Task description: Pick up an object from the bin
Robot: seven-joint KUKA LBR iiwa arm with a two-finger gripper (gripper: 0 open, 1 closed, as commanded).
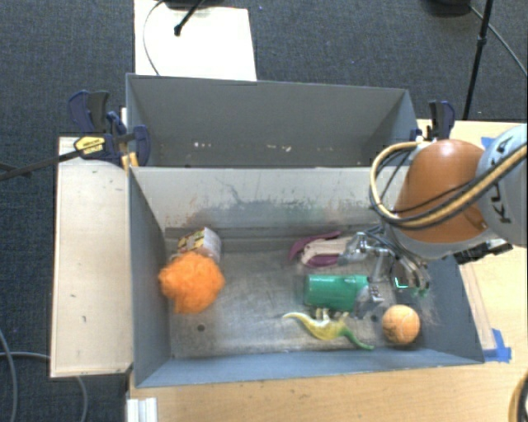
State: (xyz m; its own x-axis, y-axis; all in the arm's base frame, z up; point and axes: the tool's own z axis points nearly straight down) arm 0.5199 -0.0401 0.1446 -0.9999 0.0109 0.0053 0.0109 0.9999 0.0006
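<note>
Camera view: gripper [373, 295] sits low in bin [247, 307], rt end, just beside 1 green block [330, 291], tan ball [401, 323] nearby; grip state can't be told.

Dark blue-grey carpet [49, 49] all round here, that's the floor, filling the top and the left of the view, evenly lit. A black cable [31, 166] runs in from the left edge, curving down across the carpet. Up at the top right a thin black pole [478, 62] slants down over the floor, with a dark rounded base [450, 7] just beside its upper end. Along the bottom edge, a pale wooden bench [330, 400], bright under soft light, shadows faint
</note>
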